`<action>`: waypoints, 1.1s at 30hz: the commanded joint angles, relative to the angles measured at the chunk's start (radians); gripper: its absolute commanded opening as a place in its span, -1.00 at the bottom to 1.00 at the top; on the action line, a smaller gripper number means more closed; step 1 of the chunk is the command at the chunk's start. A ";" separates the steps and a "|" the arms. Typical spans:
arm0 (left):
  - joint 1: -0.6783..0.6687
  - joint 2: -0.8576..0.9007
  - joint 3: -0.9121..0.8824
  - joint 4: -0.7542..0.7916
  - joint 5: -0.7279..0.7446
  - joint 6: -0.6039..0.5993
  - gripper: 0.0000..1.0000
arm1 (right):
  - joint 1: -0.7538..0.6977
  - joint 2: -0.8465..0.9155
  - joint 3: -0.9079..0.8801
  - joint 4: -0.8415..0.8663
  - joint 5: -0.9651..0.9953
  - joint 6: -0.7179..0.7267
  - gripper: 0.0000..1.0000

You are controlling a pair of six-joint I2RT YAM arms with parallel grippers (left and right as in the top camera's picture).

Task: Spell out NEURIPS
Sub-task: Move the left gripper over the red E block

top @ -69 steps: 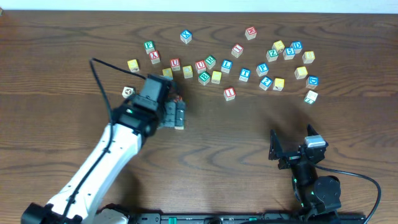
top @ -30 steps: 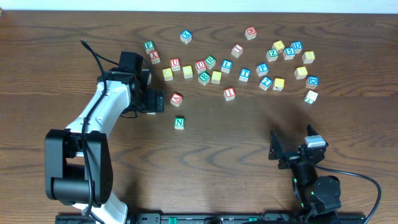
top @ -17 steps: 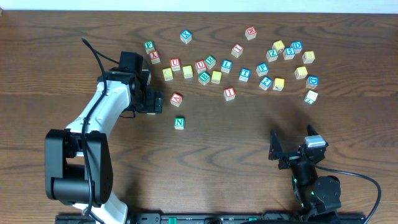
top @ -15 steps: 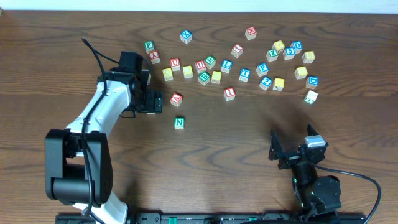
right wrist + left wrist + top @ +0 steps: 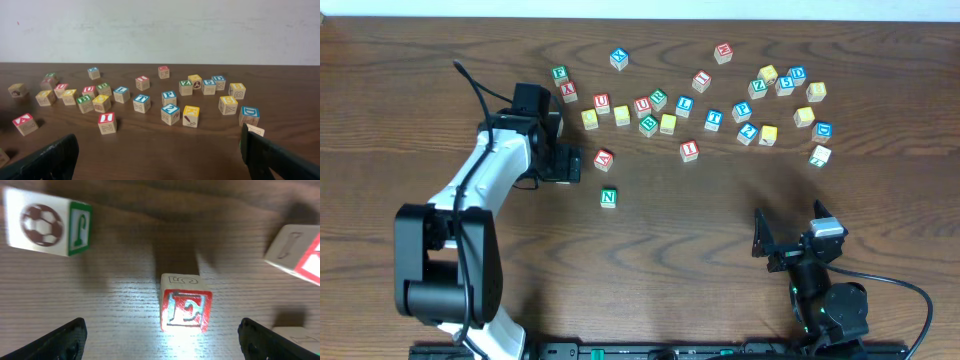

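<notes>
My left gripper [image 5: 582, 165] stands open above the table, pointing down at a red-framed cube [image 5: 604, 159]. In the left wrist view that cube [image 5: 186, 311] reads E and sits just ahead of the gap, between the lines of the two fingers [image 5: 65, 339], touching neither. A green N cube [image 5: 608, 197] lies alone below it. A red I cube [image 5: 689, 150] sits to the right, and two red U cubes [image 5: 601, 102] [image 5: 642, 105] lie in the back row. My right gripper [image 5: 792, 235] rests open near the front, with nothing between its fingers [image 5: 280, 157].
Many more letter cubes lie scattered across the back of the table, from a green one [image 5: 559, 73] to a cluster at the right [image 5: 785, 85]. A cube with a soccer-ball face [image 5: 47, 225] sits left of the E cube. The right wrist view shows the I cube [image 5: 106, 121].
The left gripper has let go of the N cube, pulled back to the left and turned toward the red E cube. In the last second it has barely moved. The right arm is still.
</notes>
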 commanded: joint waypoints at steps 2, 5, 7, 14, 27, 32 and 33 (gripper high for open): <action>0.002 0.052 0.013 0.000 -0.019 0.009 0.90 | -0.008 -0.002 -0.001 -0.004 -0.002 -0.013 0.99; 0.002 0.054 0.013 0.009 -0.019 0.009 0.89 | -0.008 -0.002 -0.001 -0.004 -0.002 -0.013 0.99; 0.002 0.054 0.013 0.020 -0.019 0.009 0.89 | -0.008 -0.002 -0.001 -0.004 -0.002 -0.013 0.98; 0.002 0.055 0.013 0.033 -0.020 0.009 0.89 | -0.008 -0.002 -0.001 -0.004 -0.002 -0.013 0.98; 0.002 0.055 0.013 0.052 -0.020 0.010 0.86 | -0.008 -0.002 -0.001 -0.004 -0.002 -0.013 0.99; 0.002 0.056 0.012 0.051 -0.020 0.009 0.81 | -0.008 -0.002 -0.001 -0.004 -0.002 -0.013 0.99; 0.002 0.055 0.011 0.051 -0.020 0.009 0.81 | -0.008 -0.002 -0.001 -0.004 -0.002 -0.013 0.99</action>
